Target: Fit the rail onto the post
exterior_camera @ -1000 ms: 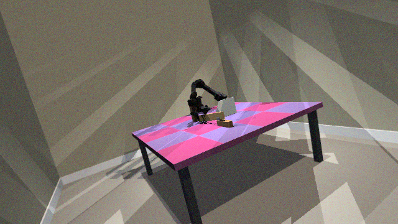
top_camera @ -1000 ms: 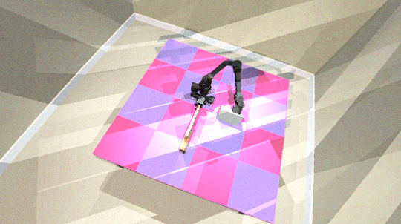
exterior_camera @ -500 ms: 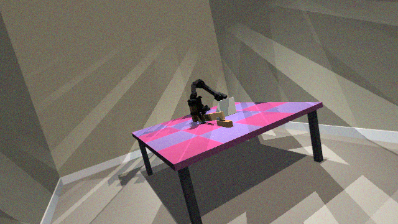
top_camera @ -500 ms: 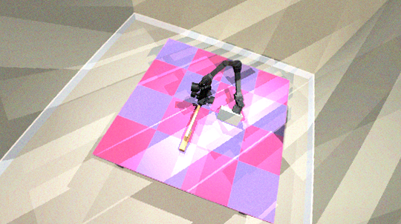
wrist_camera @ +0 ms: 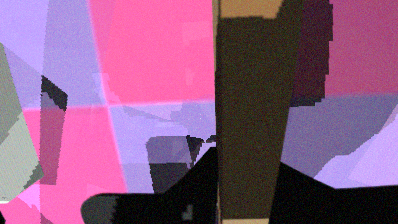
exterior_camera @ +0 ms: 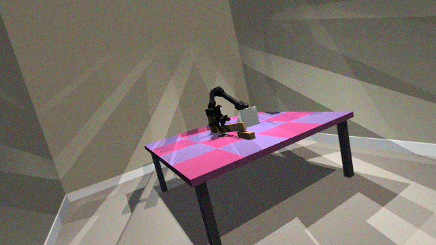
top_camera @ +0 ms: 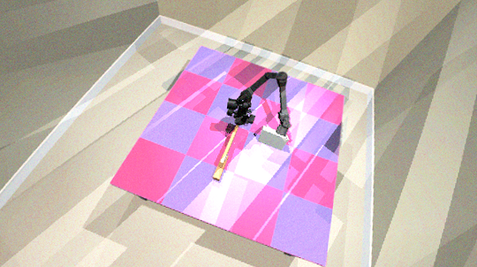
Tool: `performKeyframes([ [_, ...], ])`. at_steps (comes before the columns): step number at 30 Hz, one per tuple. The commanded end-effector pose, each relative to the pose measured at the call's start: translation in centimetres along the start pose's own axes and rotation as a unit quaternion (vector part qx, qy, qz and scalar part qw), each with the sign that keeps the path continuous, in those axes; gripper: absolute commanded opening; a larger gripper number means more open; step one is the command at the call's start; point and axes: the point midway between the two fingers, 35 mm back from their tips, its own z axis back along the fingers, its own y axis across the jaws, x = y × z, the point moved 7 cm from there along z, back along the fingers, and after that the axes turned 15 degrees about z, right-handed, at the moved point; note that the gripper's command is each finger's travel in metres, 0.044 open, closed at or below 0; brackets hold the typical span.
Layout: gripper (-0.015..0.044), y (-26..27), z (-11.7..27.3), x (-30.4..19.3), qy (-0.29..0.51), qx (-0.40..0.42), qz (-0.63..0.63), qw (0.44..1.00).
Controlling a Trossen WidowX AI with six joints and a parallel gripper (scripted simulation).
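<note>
Here, near the centre of the top view, the gripper [top_camera: 231, 127] [wrist_camera: 230, 152] is clamped on the wooden rail [top_camera: 228, 146] [exterior_camera: 233, 127] [wrist_camera: 252, 100].

A black robot arm [top_camera: 284, 98] bends over a pink and purple checkered table [top_camera: 151, 164]. Its gripper is at one end of a long wooden rail [top_camera: 229, 146].

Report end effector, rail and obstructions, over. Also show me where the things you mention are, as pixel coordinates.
End effector [top_camera: 231, 127] [wrist_camera: 230, 152] shut on long tan wooden rail [top_camera: 229, 145] [exterior_camera: 235, 126] [wrist_camera: 252, 115]. Grey-white angled panel [top_camera: 273, 138] [exterior_camera: 248, 116] [wrist_camera: 11, 150] beside rail, not between the fingers. Pegs not visible.
</note>
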Motion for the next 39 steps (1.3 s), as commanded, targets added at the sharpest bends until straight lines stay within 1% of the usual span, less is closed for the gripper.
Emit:
performKeyframes([
  [1, 0.0, 0.0, 0.2, 0.0, 0.002, 0.0, 0.001, 1.0],
  [39, 0.0, -0.2, 2.1, 0.0, 0.001, 0.0, 0.001, 1.0],
])
